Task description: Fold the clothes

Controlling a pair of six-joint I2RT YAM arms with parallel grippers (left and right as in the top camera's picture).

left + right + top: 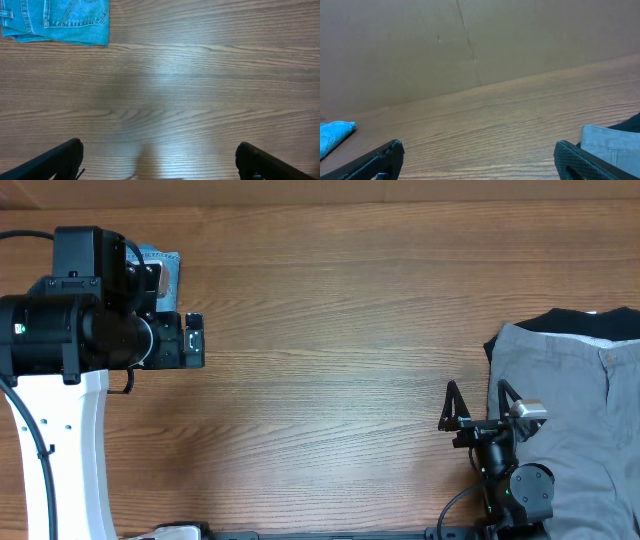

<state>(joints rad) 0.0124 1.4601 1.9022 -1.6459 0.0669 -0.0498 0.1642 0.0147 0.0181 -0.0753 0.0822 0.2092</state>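
Note:
The light blue denim jeans [164,268] lie folded at the far left of the table, partly hidden under my left arm. In the left wrist view they sit at the top left [55,20], with a stitched pocket showing. My left gripper [160,160] is open and empty above bare wood, to the right of the jeans; it also shows in the overhead view [193,340]. Grey trousers [575,420] lie spread at the right edge on top of a black garment [590,320]. My right gripper [478,405] is open and empty just left of the trousers, which show in the right wrist view [607,142].
The wooden table [330,330] runs between the two arms. A brown cardboard wall [470,40] stands along the far edge in the right wrist view. The left arm's white forearm [60,450] is at the front left.

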